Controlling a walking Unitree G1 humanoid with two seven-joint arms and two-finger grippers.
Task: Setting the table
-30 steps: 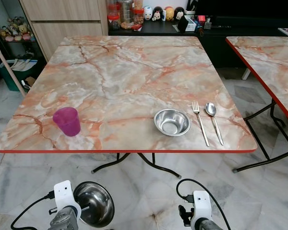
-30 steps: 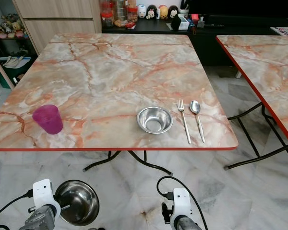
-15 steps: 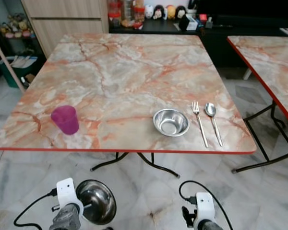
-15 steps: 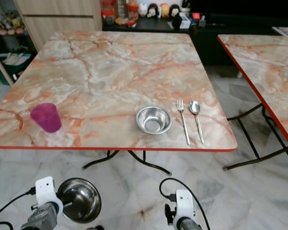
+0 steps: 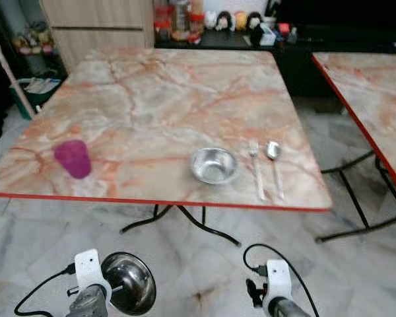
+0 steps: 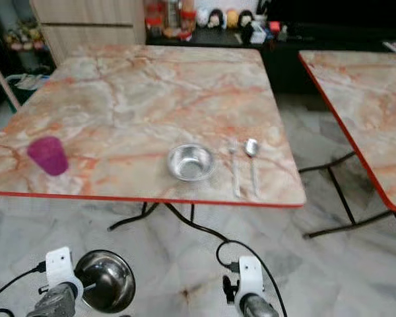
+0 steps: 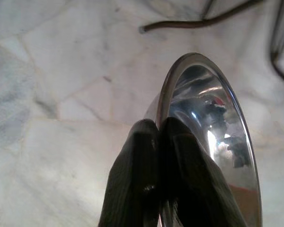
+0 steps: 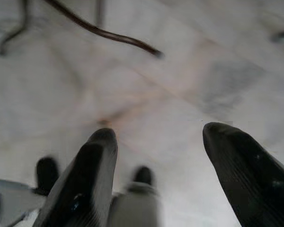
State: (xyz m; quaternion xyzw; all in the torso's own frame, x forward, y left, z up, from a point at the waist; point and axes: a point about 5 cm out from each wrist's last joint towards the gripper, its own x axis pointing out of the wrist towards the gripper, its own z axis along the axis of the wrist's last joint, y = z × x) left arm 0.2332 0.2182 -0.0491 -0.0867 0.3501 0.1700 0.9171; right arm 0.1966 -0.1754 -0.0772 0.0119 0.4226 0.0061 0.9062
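Note:
A marble-patterned table (image 5: pixel 165 92) with a red edge holds a purple cup (image 5: pixel 72 158) near its front left, and a steel bowl (image 5: pixel 214 165), a fork (image 5: pixel 256 169) and a spoon (image 5: pixel 274 168) near its front right. My left gripper (image 7: pixel 162 127) hangs low over the floor, shut on the rim of a second steel bowl (image 5: pixel 128 292), which it carries on edge. My right gripper (image 8: pixel 158 142) hangs open above the tiles with nothing between its fingers.
A second marble table (image 5: pixel 369 86) stands to the right. Black folding legs (image 5: pixel 185 221) run under the near table. A dark counter with figurines and jars (image 5: pixel 218 23) lies behind, beside a wooden cabinet (image 5: pixel 99 26). Pale marble floor tiles (image 5: pixel 204 277) lie around me.
The whole view has shifted, so the table sits a little farther and to the left. Both grippers have moved and the left still grips the bowl.

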